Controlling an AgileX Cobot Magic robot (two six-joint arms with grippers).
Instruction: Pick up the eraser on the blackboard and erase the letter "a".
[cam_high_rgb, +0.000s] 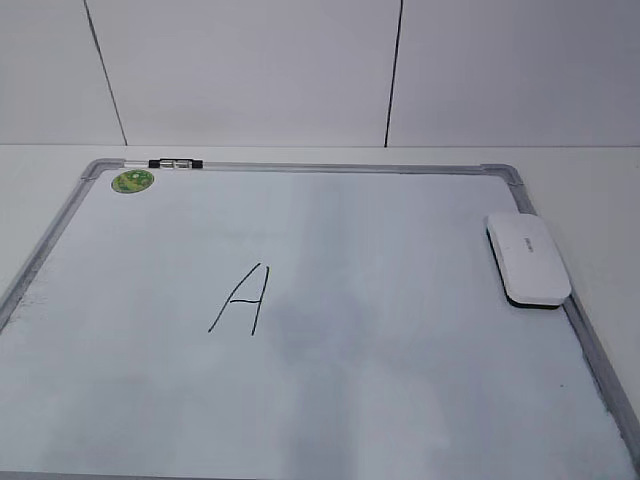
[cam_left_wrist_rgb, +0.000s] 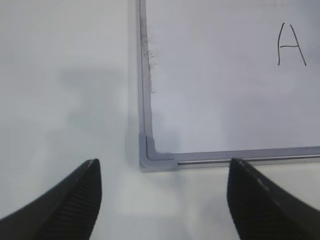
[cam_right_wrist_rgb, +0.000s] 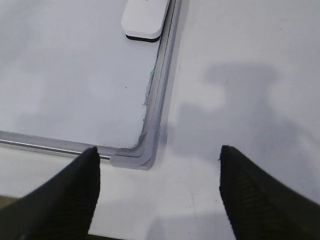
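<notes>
The blackboard (cam_high_rgb: 330, 400) is a white dry-erase board with a grey frame, lying flat on the table. The eraser (cam_high_rgb: 527, 258) lies white side up at its right edge, and shows at the top of the right wrist view (cam_right_wrist_rgb: 145, 17). A capital "A" (cam_high_rgb: 240, 300) is drawn left of centre and shows in the left wrist view (cam_left_wrist_rgb: 291, 45). No lowercase letter "a" is visible; a faint grey smudge lies right of the "A". My left gripper (cam_left_wrist_rgb: 162, 175) is open and empty over the board's near left corner. My right gripper (cam_right_wrist_rgb: 159, 165) is open and empty over the near right corner.
A green round sticker (cam_high_rgb: 132, 181) and a black-and-white clip (cam_high_rgb: 175, 163) sit at the board's far left corner. White table surrounds the board (cam_right_wrist_rgb: 240, 75). A white panelled wall (cam_high_rgb: 250, 70) stands behind. Neither arm shows in the exterior view.
</notes>
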